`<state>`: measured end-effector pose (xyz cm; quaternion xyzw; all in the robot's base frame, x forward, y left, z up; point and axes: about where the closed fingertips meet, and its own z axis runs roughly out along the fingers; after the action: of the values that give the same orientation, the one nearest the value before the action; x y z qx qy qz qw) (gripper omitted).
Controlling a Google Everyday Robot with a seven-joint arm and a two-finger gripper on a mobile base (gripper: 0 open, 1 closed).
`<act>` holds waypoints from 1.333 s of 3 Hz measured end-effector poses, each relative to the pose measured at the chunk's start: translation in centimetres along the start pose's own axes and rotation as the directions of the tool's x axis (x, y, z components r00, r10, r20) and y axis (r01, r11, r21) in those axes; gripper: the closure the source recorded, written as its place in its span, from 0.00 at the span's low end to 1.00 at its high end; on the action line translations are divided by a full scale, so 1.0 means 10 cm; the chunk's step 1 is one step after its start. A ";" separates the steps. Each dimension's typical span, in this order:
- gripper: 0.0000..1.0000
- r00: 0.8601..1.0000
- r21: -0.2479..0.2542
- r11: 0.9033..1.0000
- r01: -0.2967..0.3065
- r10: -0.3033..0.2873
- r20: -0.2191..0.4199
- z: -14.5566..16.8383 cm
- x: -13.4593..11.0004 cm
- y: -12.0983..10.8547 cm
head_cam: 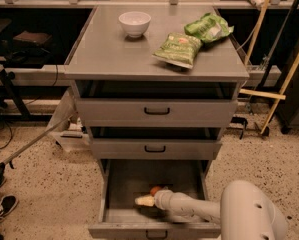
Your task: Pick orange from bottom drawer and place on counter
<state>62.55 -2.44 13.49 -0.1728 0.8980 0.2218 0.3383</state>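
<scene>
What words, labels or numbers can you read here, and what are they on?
Front green bag: printing too blurred to read.
Rear green bag: also too blurred.
No other text; the gripper, in the bottom drawer beside the orange, bears none.
</scene>
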 end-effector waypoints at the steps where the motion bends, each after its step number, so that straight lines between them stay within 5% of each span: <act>1: 0.19 1.000 0.000 1.000 0.000 0.000 0.000 0.00 0.00 0.00; 3: 0.65 1.000 -0.042 0.999 -0.018 0.017 -0.007 0.02 0.03 0.01; 4: 0.88 0.998 -0.069 0.996 -0.049 0.051 0.031 -0.01 0.26 -0.22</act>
<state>61.67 -4.80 11.15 -0.1582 0.8884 0.2635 0.3411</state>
